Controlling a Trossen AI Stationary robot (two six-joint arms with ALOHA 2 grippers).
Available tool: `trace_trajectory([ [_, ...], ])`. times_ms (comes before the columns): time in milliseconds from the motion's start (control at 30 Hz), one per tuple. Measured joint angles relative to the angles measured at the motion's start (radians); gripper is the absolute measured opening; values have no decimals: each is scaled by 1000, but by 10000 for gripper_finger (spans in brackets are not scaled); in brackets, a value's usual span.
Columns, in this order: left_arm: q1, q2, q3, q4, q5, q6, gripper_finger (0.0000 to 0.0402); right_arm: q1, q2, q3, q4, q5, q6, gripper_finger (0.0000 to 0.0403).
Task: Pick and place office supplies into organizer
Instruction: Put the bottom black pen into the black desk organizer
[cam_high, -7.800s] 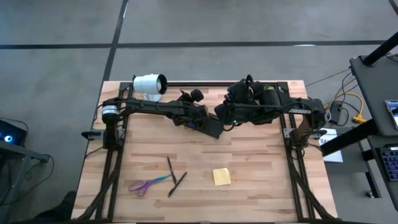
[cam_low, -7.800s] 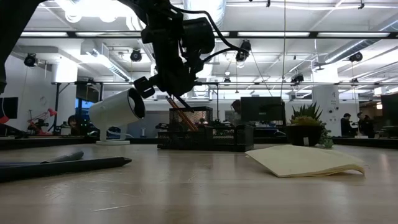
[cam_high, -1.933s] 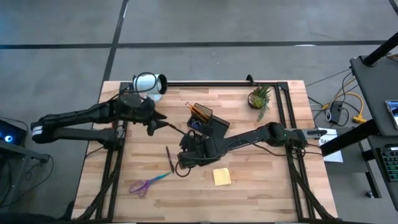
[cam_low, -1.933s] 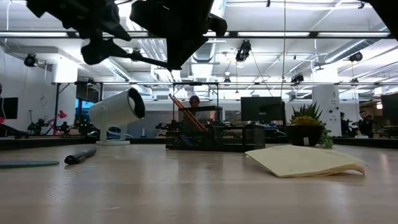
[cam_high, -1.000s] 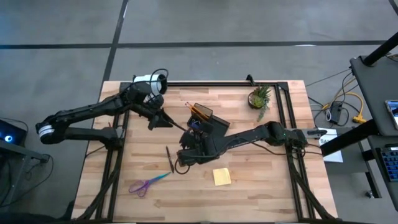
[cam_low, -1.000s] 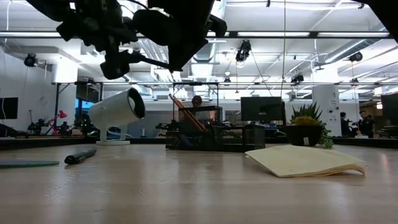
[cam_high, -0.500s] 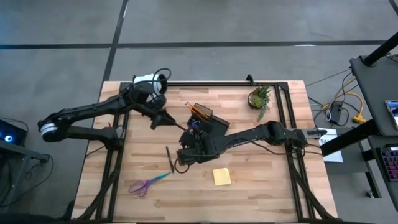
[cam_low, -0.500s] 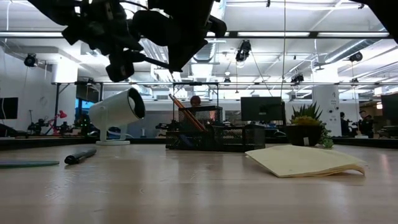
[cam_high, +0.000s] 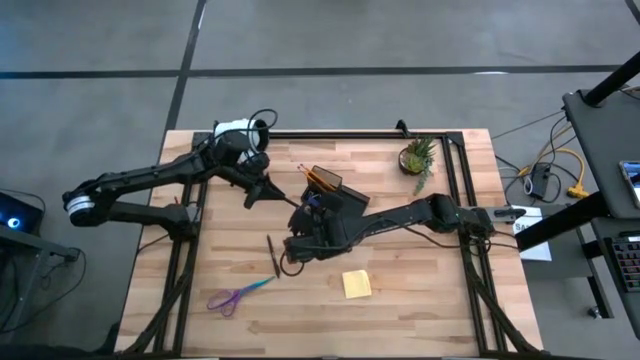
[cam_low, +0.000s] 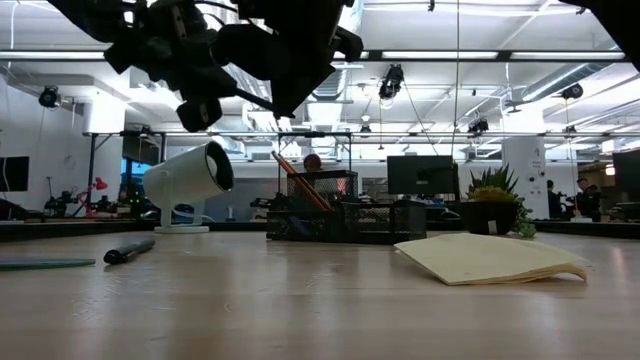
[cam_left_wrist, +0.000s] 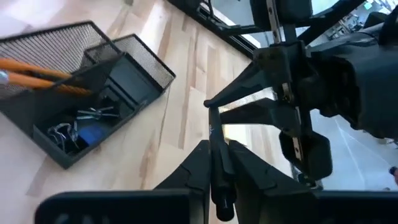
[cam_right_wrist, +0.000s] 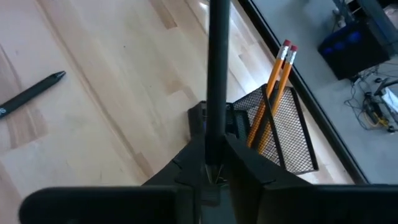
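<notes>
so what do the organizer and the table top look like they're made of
The organizer looks like black wire mesh, probably metal with a matte coat: its walls show a fine see-through grid. The table top looks like light wood strips with visible grain, smooth finish.

Grey concrete floor (cam_high: 400, 30) with dark seams, butcher-block table (cam_high: 420, 300), exposed ceiling ducts (cam_low: 160, 85), strip lights (cam_low: 480, 8), white column (cam_low: 520, 160), distant monitors (cam_low: 422, 175).

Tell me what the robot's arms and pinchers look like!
Both arms are long, thin and dark, built from jointed tubes. The left arm has a shiny silver ring near its far end and a thin black cable looping by its wrist. The left gripper and right gripper each end in two flat, black, pointed fingers.
</notes>
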Motion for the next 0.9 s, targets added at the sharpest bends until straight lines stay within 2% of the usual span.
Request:
trace_trajectory([
  [133, 2, 0, 0, 2, -111, 13, 21, 2, 0, 0, -8, -1, -7, 77],
  [233, 7, -1, 0, 2, -144, 35, 21, 5, -1, 2, -70, -2, 22, 93],
  [367, 8, -3, 3, 1, -199, 59, 21, 10, -11, 4, -229, -2, 139, 112],
  [467, 7, 0, 34, -1, -217, 87, 21, 25, -26, 4, -406, -13, 311, 125],
  [533, 7, 0, 68, -8, -247, 128, 21, 39, -60, -17, -386, -50, 344, 130],
  [600, 7, 20, 126, -46, -284, 193, 21, 54, -103, -47, -380, -102, 355, 131],
  [667, 7, 53, 204, -126, -333, 289, 21, 62, -146, -87, -398, -142, 438, 126],
  [800, 3, 174, 385, -312, -442, 480, 21, 67, -251, -233, -359, -211, 567, 110],
  [900, 3, 266, 499, -396, -484, 566, 21, 68, -338, -330, -362, -234, 650, 97],
])
